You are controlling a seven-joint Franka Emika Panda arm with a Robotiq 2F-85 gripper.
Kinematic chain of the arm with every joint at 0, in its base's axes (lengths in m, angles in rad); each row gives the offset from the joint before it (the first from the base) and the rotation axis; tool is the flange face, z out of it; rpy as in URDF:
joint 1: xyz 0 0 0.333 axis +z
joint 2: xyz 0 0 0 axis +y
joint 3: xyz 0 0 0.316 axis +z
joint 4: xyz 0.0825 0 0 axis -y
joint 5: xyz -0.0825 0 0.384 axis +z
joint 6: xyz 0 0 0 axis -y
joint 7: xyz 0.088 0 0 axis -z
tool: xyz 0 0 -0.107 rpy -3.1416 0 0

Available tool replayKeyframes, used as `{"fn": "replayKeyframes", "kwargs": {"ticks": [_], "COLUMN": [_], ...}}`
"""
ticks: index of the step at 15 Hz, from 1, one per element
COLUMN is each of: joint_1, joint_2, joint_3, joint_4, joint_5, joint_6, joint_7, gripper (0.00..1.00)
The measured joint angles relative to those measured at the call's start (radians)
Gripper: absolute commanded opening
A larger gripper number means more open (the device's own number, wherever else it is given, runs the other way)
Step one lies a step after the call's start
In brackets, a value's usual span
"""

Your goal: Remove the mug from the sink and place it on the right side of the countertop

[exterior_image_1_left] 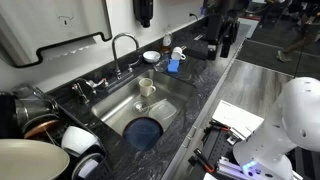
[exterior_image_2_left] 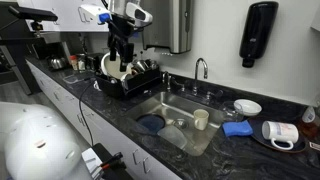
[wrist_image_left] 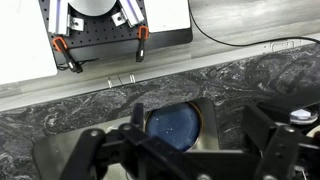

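Observation:
The cream-beige mug (exterior_image_1_left: 147,87) stands upright in the steel sink (exterior_image_1_left: 115,105), near the faucet (exterior_image_1_left: 124,48). It also shows in an exterior view (exterior_image_2_left: 201,119), at the right end of the sink (exterior_image_2_left: 172,104). My gripper (exterior_image_1_left: 224,47) hangs high above the dark speckled countertop (exterior_image_1_left: 205,85), far from the mug, open and empty. It shows in both exterior views (exterior_image_2_left: 122,62). In the wrist view my open gripper (wrist_image_left: 185,150) frames the sink, and the mug is hidden there.
A round blue plate (exterior_image_1_left: 145,131) lies in the sink and shows in the wrist view (wrist_image_left: 173,124). A white bowl (exterior_image_1_left: 151,56) and a blue object (exterior_image_1_left: 174,65) sit on the counter past the sink. A dish rack (exterior_image_2_left: 130,78) and a white mug on a plate (exterior_image_2_left: 281,133) flank the sink.

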Motion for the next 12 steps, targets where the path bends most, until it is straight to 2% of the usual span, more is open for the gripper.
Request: {"fn": "replayKeyframes", "kwargs": {"ticks": [3, 6, 9, 12], "joint_1": [-0.002, -0.024, -0.038, -0.040], "joint_2": [0.000, 0.019, 0.080, 0.169], "joint_3": [0.000, -0.019, -0.063, -0.095], "joint_4": [-0.001, -0.016, -0.047, -0.076], "joint_5": [-0.003, -0.042, -0.120, -0.190], "joint_6": [0.003, 0.044, 0.147, 0.312], "joint_7": [-0.006, -0.075, -0.182, -0.279], "gripper": [1.00, 1.00, 1.00, 1.00]}}
